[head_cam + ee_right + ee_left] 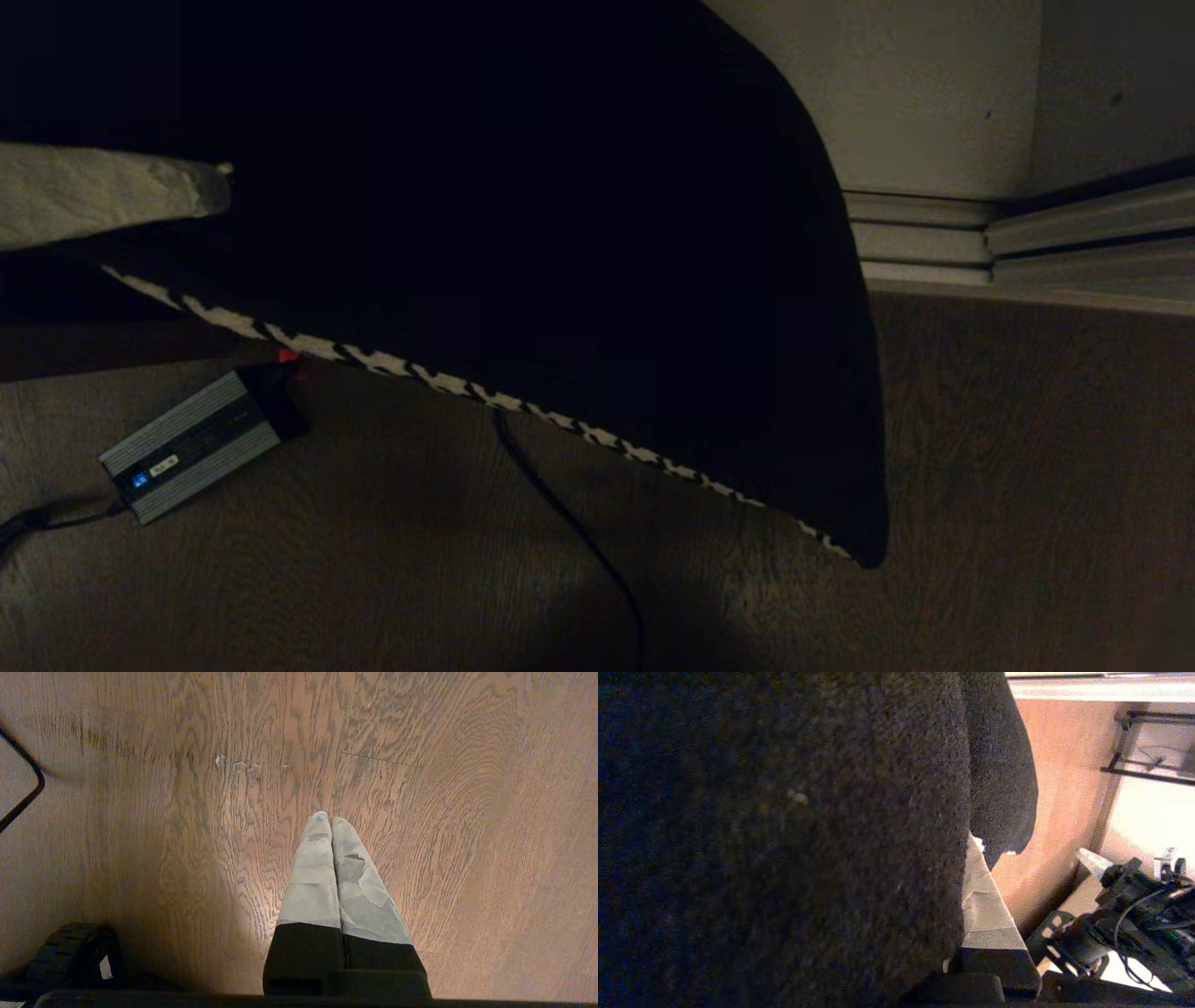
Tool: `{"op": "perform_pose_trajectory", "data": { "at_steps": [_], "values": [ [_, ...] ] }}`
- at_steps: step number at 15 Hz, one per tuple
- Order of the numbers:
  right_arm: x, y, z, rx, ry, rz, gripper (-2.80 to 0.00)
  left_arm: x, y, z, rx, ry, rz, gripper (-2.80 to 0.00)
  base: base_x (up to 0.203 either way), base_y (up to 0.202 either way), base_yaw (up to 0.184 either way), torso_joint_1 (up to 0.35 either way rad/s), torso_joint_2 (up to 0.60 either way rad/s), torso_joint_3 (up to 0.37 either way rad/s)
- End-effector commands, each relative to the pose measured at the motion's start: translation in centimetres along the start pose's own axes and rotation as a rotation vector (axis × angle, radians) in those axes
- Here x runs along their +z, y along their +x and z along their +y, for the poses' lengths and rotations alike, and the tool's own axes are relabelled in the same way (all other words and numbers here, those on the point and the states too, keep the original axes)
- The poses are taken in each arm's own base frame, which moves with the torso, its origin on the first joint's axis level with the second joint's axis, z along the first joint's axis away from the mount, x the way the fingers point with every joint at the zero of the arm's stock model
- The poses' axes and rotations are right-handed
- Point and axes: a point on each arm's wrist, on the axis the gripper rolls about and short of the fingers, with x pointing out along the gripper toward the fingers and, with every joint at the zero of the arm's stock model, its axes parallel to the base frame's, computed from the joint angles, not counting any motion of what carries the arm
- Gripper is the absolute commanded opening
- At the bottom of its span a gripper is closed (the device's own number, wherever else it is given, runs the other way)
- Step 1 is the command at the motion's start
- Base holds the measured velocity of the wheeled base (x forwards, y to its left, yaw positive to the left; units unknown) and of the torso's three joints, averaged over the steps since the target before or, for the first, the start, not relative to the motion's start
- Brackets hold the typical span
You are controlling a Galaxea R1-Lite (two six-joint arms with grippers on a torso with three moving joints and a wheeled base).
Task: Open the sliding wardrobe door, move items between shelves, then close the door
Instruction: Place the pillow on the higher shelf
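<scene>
The cushion (560, 280) hangs tilted over the floor and fills most of the head view. Its underside is dark, and a black-and-white houndstooth edge (448, 383) runs along its lower side. My left gripper (219, 187) comes in from the left and is shut on the cushion's edge. In the left wrist view the dark fabric of the cushion (784, 835) covers one finger, and the other taped finger (987, 910) lies against it. My right gripper (331, 820) is shut and empty, pointing down at the wood floor. Pale panels (896, 93) stand at the upper right; I cannot tell whether they are the sliding wardrobe door. The shelves are out of view.
A small silver box (191, 443) with a cable lies on the wood floor at the lower left. A black cable (569, 518) runs out from under the cushion. The ribbed floor track (934, 245) crosses the upper right. A black wheel (74, 952) of the base shows beside my right arm.
</scene>
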Motion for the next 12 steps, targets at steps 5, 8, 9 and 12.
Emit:
{"op": "perform_pose_trajectory", "data": {
  "at_steps": [5, 8, 9, 12],
  "values": [
    [-0.09, 0.02, 0.0, 0.0, -0.001, 0.003, -2.8, -0.04, -0.3, 0.01, 0.001, 0.074, -0.001, -2.8, 0.0, 0.0, 0.0, 0.0, 0.0, 0.0],
    [-0.09, 0.02, 0.0, 0.0, -0.001, 0.003, -2.8, -0.11, -0.01, 0.07, 0.003, 0.076, 0.007, -2.8, 0.0, 0.0, 0.0, 0.0, 0.0, 0.0],
    [-0.09, 0.02, 0.0, 0.0, -0.001, 0.003, -2.8, -0.15, 0.12, 0.09, 0.003, 0.079, 0.011, -2.8, 0.0, 0.0, 0.0, 0.0, 0.0, 0.0],
    [-0.09, 0.02, 0.0, 0.0, -0.001, 0.003, -2.8, 0.03, 0.3, 0.06, -0.008, 0.1, 0.004, -2.8, 0.0, 0.0, 0.0, 0.0, 0.0, 0.0]
  ]
}}
